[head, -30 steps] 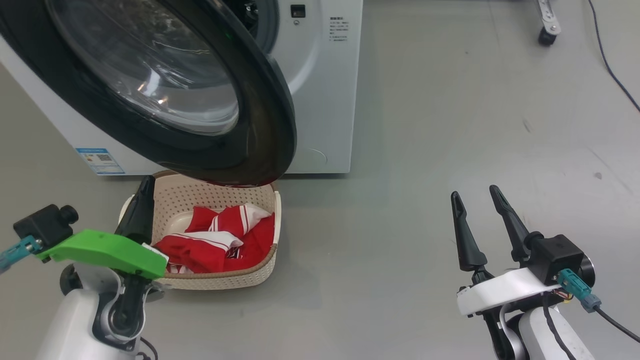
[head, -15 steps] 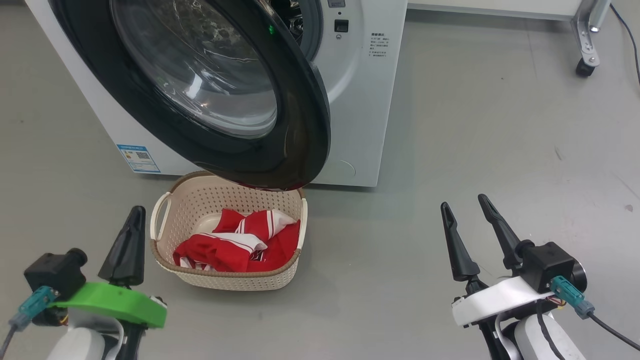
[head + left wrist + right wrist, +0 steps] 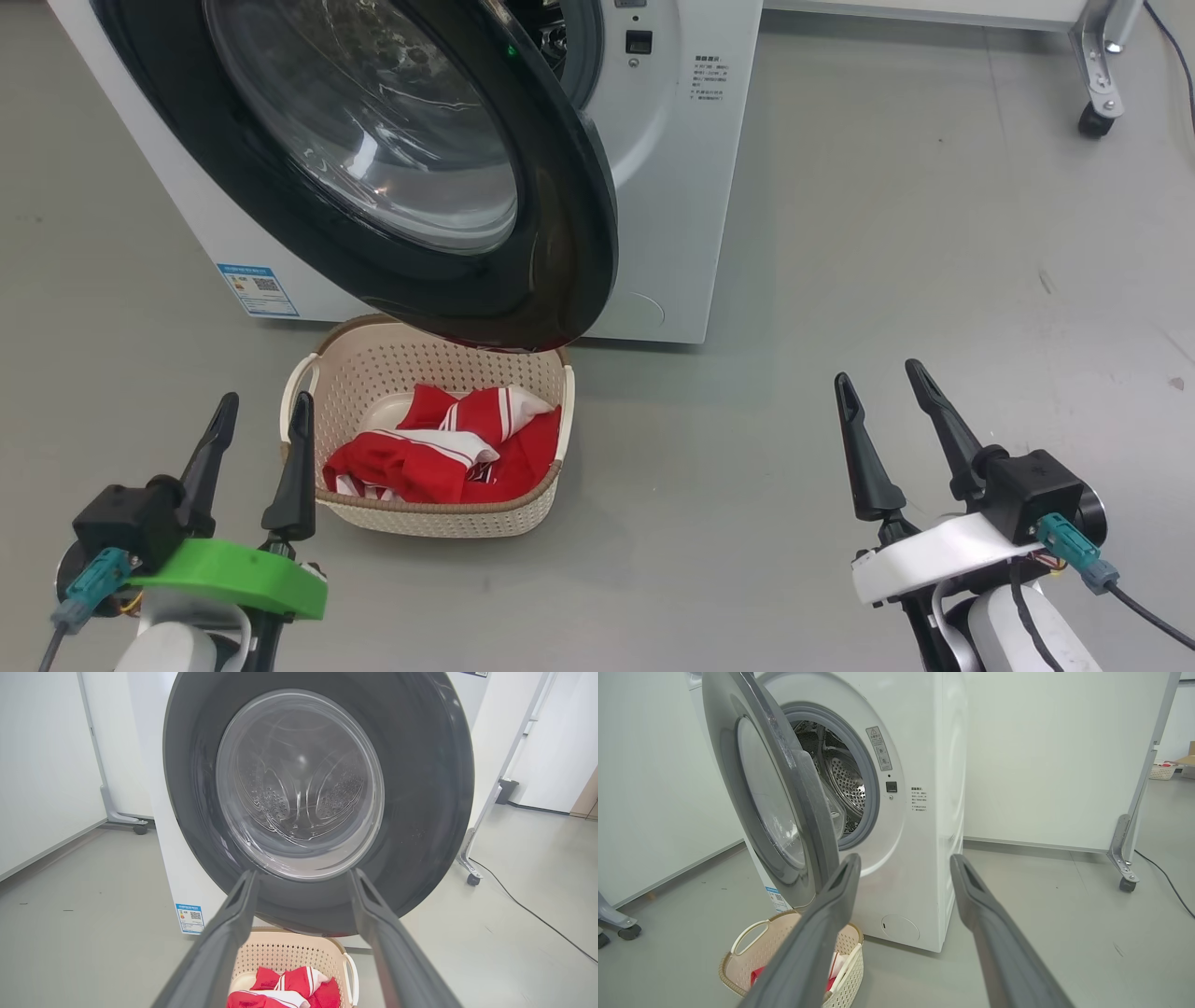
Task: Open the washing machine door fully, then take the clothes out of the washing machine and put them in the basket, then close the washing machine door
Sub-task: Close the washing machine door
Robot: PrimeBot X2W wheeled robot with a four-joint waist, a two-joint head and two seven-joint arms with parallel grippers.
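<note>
Operator: Status of items?

Keeper: Item one, the clothes (image 3: pixel 439 457): red and white, lying in the basket (image 3: pixel 439 510), just ahead and to the right of your left end effector (image 3: pixel 262 403). Judged done. Item two, the washing machine door (image 3: pixel 569 215): standing open, overhanging the basket's far rim, ahead of and above that end effector. Closing it is what you have left. The part of the drum (image 3: pixel 845 777) seen from the right wrist shows no fabric.

Operator: End effectors?

Keeper: Both spread wide, both carrying nothing. Your right end effector (image 3: pixel 878 373) is well apart from the basket, with the washing machine (image 3: pixel 672 187) ahead and to its left.

Operator: Writing?

Keeper: One blue sticker (image 3: pixel 257 291) with a square code, low on the front. One block of small printed text (image 3: pixel 710 84) beside the opening. One grey warning label (image 3: pixel 878 749) with a triangle. You get no legible line from any of them, and no brand name.
</note>
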